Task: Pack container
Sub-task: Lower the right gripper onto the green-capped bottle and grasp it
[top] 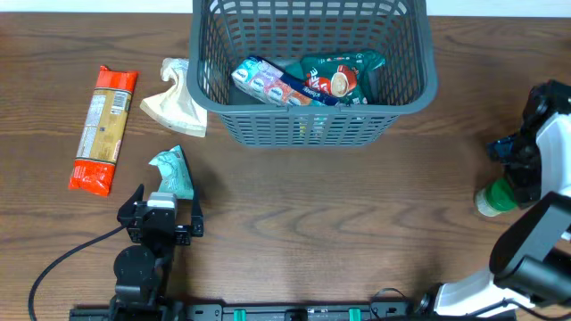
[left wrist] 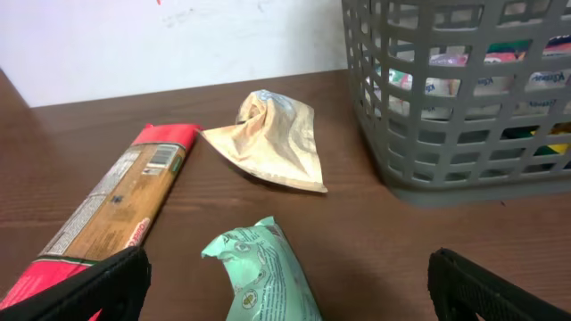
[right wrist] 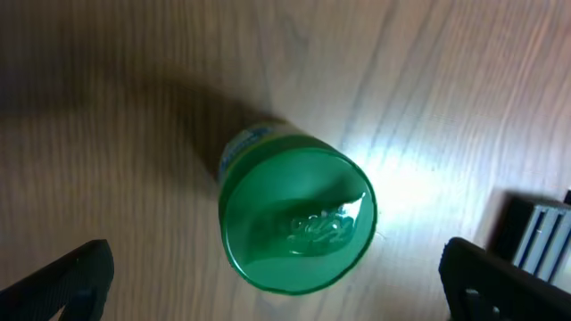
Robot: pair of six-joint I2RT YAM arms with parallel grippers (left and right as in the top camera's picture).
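Evidently lining up pickups for the basket (top: 312, 125) at the table's (top: 357, 223) far middle, the left gripper (top: 167, 205) gapes empty over a green packet (top: 172, 172) off the basket's near-left, the right gripper (right wrist: 281, 281) likewise over a bottle (right wrist: 299, 223) off its right.

Nothing legible anywhere. Red packet (left wrist: 107, 209): label panel, print too small. Teal packet (left wrist: 268, 272): round emblem, unreadable. Green lid (right wrist: 299, 223): embossed script, unreadable. Packets (top: 268, 82) inside basket (top: 312, 125): blurred print.
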